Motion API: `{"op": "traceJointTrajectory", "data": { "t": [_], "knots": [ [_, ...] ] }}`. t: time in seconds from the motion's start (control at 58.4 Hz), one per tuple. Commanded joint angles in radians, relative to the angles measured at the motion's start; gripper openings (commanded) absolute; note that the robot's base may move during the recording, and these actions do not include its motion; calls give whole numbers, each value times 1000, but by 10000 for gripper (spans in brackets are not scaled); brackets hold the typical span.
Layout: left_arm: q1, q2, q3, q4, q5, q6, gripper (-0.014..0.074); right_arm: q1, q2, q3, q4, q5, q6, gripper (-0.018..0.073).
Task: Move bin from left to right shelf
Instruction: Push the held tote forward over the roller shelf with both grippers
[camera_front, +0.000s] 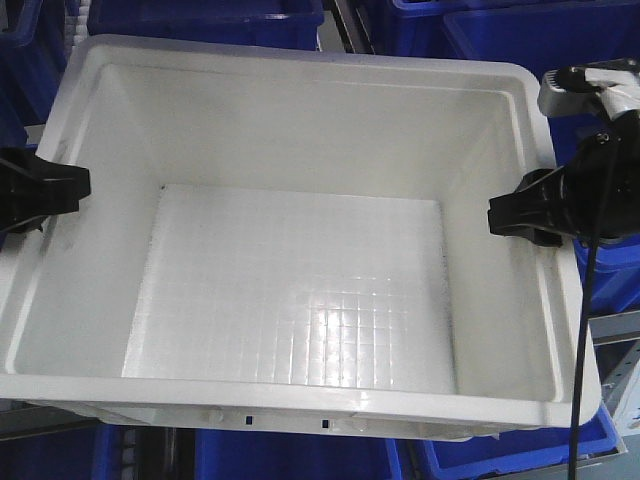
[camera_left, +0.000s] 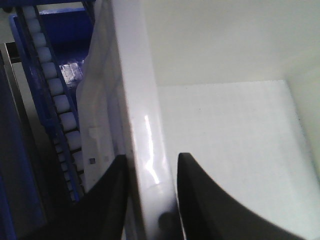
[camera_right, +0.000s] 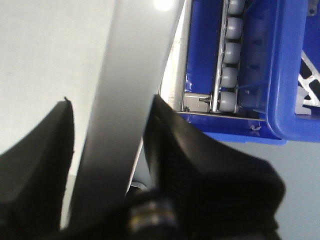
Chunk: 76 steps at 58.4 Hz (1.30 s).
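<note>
Centre of the front view, bin (camera_front: 300, 300): the big white one fills the frame, open side up, gridded floor catching the light, gripped on both side rims.
Blue crates (camera_front: 200, 15): packed in behind the bin's far rim, with more showing under its near edge and off to the right.
Roller track (camera_left: 55, 95): white rollers run along just outside the bin's left wall.
Right gripper (camera_front: 505, 215): jaws pinched onto the right rim, one finger inside, one outside.
Left gripper (camera_front: 70, 190): same story on the left rim, jaws clamped across the wall.
</note>
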Motion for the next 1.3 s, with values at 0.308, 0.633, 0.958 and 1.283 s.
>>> {"op": "traceJointTrajectory", "data": {
  "t": [0.308,0.633,0.958,1.283],
  "knots": [
    [-15,-29,-38,-108,-89,18,-6,10,-39,-45,115,-107,-41,-4],
    [-15,-29,-38,-108,-89,18,-6,10,-39,-45,115,-107,-41,-4],
    [-15,-29,-38,-108,-89,18,-6,10,-39,-45,115,-107,-41,-4],
    [-15,-29,-38,-108,-89,18,-6,10,-39,-45,115,-108,-41,-4]
  ]
}}
